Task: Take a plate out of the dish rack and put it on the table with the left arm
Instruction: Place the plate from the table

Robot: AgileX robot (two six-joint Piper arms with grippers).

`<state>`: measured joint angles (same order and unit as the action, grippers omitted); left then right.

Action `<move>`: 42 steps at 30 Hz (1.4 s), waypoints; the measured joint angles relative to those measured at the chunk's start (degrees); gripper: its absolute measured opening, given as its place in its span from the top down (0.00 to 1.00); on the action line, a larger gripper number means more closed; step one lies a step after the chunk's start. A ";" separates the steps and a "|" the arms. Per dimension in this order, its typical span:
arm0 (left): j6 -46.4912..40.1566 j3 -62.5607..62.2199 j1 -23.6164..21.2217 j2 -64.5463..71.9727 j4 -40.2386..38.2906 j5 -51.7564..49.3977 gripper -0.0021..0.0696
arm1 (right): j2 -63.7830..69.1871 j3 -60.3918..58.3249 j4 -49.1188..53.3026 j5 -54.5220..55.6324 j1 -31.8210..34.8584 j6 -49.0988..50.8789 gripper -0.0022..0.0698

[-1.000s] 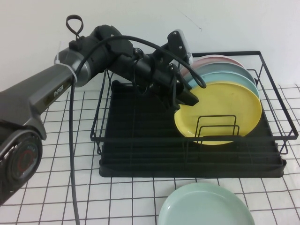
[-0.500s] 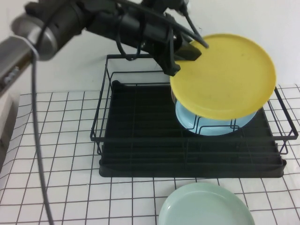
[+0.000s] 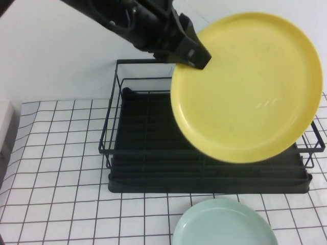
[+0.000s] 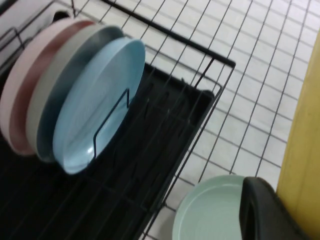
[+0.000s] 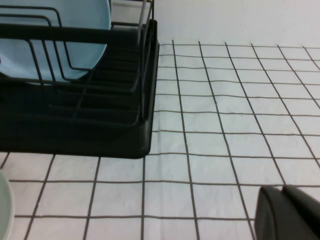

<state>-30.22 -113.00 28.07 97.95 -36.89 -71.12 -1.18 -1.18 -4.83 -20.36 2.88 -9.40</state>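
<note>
My left gripper is shut on the left rim of the yellow plate and holds it high in the air above the black dish rack, its face turned toward the high camera. In the left wrist view the plate's edge sits against one black finger. The table lies below. My right gripper is shut and empty, low over the table beside the rack's corner; it does not show in the high view.
A mint-green plate lies on the table in front of the rack. A light blue plate and several more plates behind it stand upright in the rack. Open table lies left of the rack.
My left gripper has lifted the yellow plate out of the rack, up and toward the camera. The light blue plate behind it is now hidden in the high view.
</note>
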 joint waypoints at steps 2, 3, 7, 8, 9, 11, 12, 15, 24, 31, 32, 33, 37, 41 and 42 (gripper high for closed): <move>5.18 0.00 2.13 -0.91 4.79 -0.41 0.87 | 0.00 0.00 0.00 0.00 0.00 0.00 0.97; 7.22 0.42 3.23 -1.23 6.56 -0.54 0.87 | 0.00 0.00 0.00 0.00 0.00 0.00 0.97; 11.02 4.68 7.71 -3.21 8.62 -0.54 0.87 | 0.00 0.00 0.00 0.00 0.00 0.00 0.97; 11.55 6.64 9.07 -3.84 8.83 -0.54 0.87 | 0.00 0.00 0.00 0.00 0.00 0.00 0.97; 11.81 8.94 10.44 -4.50 8.93 -0.54 0.87 | 0.00 0.00 0.00 0.00 0.00 0.00 0.97; 12.18 13.96 12.73 -5.70 8.93 -0.42 0.87 | 0.00 0.00 0.00 0.00 0.00 0.00 0.97; 12.46 17.16 13.80 -6.22 8.81 0.15 0.87 | 0.00 0.00 0.00 0.00 0.00 0.00 0.97; 13.20 27.03 15.60 -7.28 8.01 4.68 0.87 | 0.00 0.00 0.00 0.00 0.00 0.00 0.97; 15.66 44.89 15.70 -7.43 5.97 24.91 0.87 | 0.00 0.00 0.00 0.00 0.00 0.00 0.97; 16.85 45.21 14.43 -5.48 4.31 27.98 0.87 | 0.00 0.00 0.00 0.00 0.00 0.00 0.97; 17.28 45.21 14.06 -5.05 4.31 27.98 0.87 | 0.00 0.00 0.00 0.00 0.00 0.00 0.97; 17.56 45.21 13.67 -4.80 4.31 27.82 0.87 | 0.00 0.00 0.00 0.00 0.00 0.00 0.97; 18.72 45.21 13.28 -3.89 4.98 26.71 0.87 | 0.00 0.00 0.00 0.00 0.00 0.00 0.97; 18.96 45.21 13.28 -2.43 5.19 25.83 0.87 | 0.00 0.00 0.00 0.00 0.00 0.00 0.97; 18.96 45.21 13.28 -1.97 5.19 25.74 0.87 | 0.00 0.00 0.00 0.00 0.00 0.00 0.97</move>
<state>-11.26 -67.79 41.34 95.98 -31.70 -45.38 -1.18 -1.18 -4.83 -20.36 2.88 -9.40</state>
